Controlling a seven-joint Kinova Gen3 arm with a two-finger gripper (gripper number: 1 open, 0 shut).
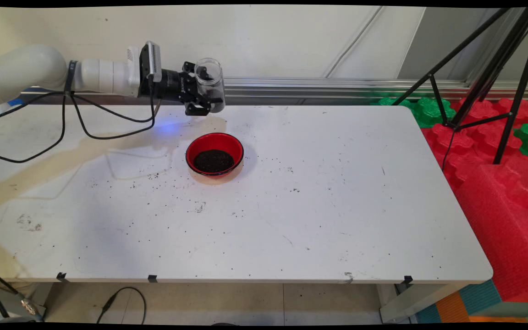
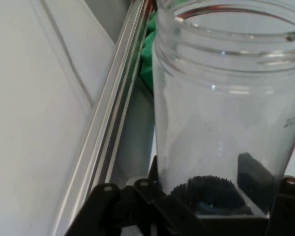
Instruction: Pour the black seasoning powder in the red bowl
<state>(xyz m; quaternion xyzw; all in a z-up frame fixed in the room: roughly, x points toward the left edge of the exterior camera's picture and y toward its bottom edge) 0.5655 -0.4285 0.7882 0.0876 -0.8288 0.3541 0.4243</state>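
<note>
My gripper (image 1: pixel 205 91) is shut on a clear plastic jar (image 1: pixel 212 82), held upright in the air above the table's far side. A little dark granular stuff lies at the jar's bottom (image 2: pixel 209 192); the rest of the jar (image 2: pixel 226 103) is see-through and its mouth is open at the top. Below and slightly nearer stands a red bowl (image 1: pixel 215 154) on the white table (image 1: pixel 319 206), with a heap of dark grains in it. The jar hangs above the table just behind the bowl's far rim.
Dark grains are scattered over the table around the bowl. Black cables (image 1: pixel 76 123) hang from the arm at the left. A black tripod (image 1: pixel 488 78) and red and green foam blocks (image 1: pixel 497 183) stand off the table's right end. A metal rail (image 1: pixel 337 85) runs along the wall.
</note>
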